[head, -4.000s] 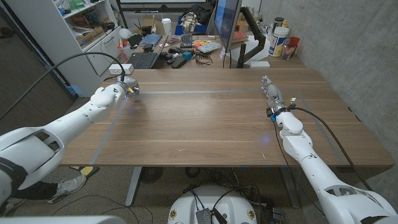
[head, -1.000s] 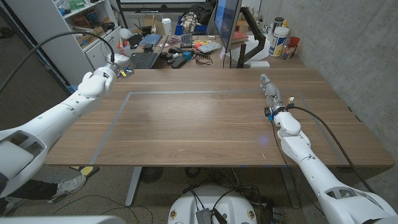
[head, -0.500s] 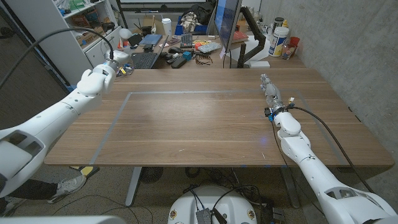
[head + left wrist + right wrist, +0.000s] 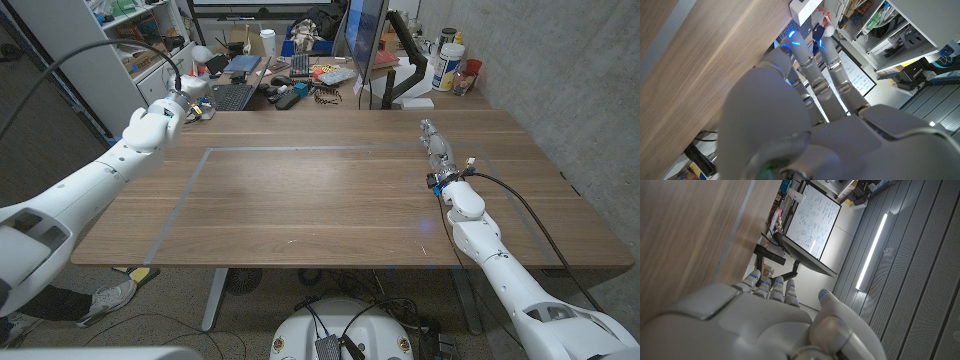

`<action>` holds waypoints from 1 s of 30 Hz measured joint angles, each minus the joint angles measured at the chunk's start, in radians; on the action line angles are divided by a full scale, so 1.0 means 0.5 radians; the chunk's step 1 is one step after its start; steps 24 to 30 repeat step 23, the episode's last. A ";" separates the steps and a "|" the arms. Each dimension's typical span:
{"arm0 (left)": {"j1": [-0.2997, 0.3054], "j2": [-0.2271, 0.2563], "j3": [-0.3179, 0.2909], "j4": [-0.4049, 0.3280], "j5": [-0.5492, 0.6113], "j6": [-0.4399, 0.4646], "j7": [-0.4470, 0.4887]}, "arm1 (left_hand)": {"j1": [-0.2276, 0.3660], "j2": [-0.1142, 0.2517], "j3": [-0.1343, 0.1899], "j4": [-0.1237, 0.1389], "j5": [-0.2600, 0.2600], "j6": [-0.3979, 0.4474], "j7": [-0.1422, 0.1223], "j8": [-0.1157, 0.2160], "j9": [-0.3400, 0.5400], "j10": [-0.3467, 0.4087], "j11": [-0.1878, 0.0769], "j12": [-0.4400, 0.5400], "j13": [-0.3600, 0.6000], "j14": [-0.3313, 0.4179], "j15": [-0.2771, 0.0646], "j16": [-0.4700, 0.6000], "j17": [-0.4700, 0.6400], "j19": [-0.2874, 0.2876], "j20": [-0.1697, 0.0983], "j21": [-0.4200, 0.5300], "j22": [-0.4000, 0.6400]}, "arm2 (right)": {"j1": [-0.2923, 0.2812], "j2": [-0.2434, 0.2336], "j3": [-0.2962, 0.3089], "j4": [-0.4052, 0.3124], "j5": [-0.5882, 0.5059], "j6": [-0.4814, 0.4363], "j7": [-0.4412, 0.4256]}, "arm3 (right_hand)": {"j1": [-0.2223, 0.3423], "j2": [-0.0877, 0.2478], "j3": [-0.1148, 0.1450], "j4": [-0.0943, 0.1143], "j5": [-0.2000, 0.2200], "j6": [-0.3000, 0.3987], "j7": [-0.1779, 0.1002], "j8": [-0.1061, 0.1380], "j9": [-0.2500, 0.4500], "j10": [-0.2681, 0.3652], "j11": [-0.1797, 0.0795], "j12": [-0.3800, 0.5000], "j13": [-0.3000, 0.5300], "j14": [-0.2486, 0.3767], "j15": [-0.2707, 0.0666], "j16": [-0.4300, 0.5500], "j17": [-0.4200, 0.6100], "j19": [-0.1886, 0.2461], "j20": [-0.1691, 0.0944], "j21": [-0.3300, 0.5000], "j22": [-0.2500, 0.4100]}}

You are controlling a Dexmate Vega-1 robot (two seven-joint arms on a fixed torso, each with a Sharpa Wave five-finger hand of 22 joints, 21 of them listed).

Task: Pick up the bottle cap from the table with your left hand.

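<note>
Left robot hand [image 4: 160, 117] raised over the counter's [image 4: 330, 200] far left corner, fingers curled, bottle cap not discernible in its grip; right robot hand [image 4: 437, 150] on edge, fingers straight together.

A wooden table [image 4: 350, 200] fronts a cluttered desk [image 4: 300, 75], white shelving [image 4: 130, 40] and a grey wall [image 4: 560, 70].

Left hand [image 4: 160, 118], at the bench's [image 4: 340, 200] 10 o'clock corner: its grasp contents are hidden behind its own back and too small to resolve.
</note>
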 measured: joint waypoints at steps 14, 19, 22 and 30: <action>-0.002 -0.007 -0.012 -0.010 -0.011 -0.004 0.062 | -0.004 -0.007 0.008 -0.008 0.000 0.026 0.004 -0.014 0.000 0.008 -0.007 0.001 0.000 0.012 0.006 -0.011 0.009 -0.007 -0.007 0.015 0.000 | -0.056 -0.021 0.031 -0.083 0.004 -0.028 -0.043 | 0.000 0.000 -0.008 0.008 0.000 0.000 0.000 0.000 0.000 0.000 0.000 0.000 0.000 0.000 0.000 0.000 0.000 0.000 0.000 -0.008 0.000; -0.015 -0.010 -0.020 -0.003 -0.022 -0.014 0.089 | -0.002 -0.008 0.008 -0.008 0.000 0.026 0.004 -0.015 0.000 0.008 -0.007 0.001 0.000 0.019 0.000 -0.019 0.010 -0.007 -0.007 0.015 0.000 | -0.056 -0.022 0.036 -0.085 0.004 -0.046 -0.051 | 0.000 0.000 -0.008 0.008 0.000 0.000 0.000 0.000 0.000 0.011 -0.011 0.000 0.000 0.007 -0.007 0.000 0.000 0.000 0.000 -0.008 0.000; -0.016 -0.011 -0.031 -0.002 -0.041 -0.026 0.126 | -0.002 -0.008 0.008 -0.008 0.000 0.026 0.004 -0.015 0.006 0.008 -0.007 0.001 0.000 0.020 -0.001 -0.019 0.019 -0.007 -0.007 0.015 0.000 | -0.028 -0.017 0.036 -0.052 0.003 -0.048 -0.050 | 0.000 0.000 -0.008 0.008 0.000 0.000 0.000 0.000 0.000 0.011 -0.011 0.000 0.000 0.007 -0.007 0.000 0.000 0.000 0.000 -0.008 0.000; -0.016 -0.011 -0.031 -0.002 -0.044 -0.029 0.133 | -0.002 -0.009 0.008 -0.008 0.000 0.028 0.006 -0.015 0.007 0.009 -0.007 0.001 0.000 0.023 0.003 -0.019 0.019 -0.007 -0.007 0.015 0.000 | -0.021 -0.015 0.036 -0.041 0.003 -0.048 -0.050 | 0.000 0.000 -0.008 0.008 0.000 0.000 0.000 0.000 0.000 0.011 -0.011 0.000 0.000 0.007 -0.007 0.000 0.000 0.000 0.000 -0.008 0.000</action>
